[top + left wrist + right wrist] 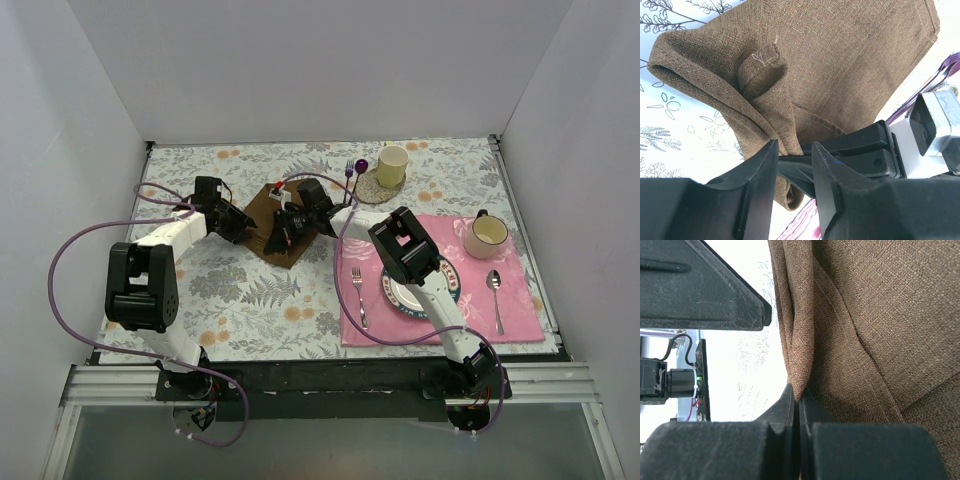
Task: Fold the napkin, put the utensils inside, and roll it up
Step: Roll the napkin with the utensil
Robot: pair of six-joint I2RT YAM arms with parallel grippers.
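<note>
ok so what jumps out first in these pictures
The dark brown napkin lies bunched at the middle of the floral table, with both grippers meeting on it. The right gripper pinches a fold shut, and the left gripper stands open around its edge. To the right, a pink placemat carries a plate, fork, spoon and mug.

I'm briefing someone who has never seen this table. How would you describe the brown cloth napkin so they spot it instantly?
On the fern-and-flower tablecloth, look left of the pink placemat, towards the far middle. The dark brown woven cloth napkin sits there, folded and bunched. It is the only plain dark fabric; its neighbours are pale and patterned.
</note>
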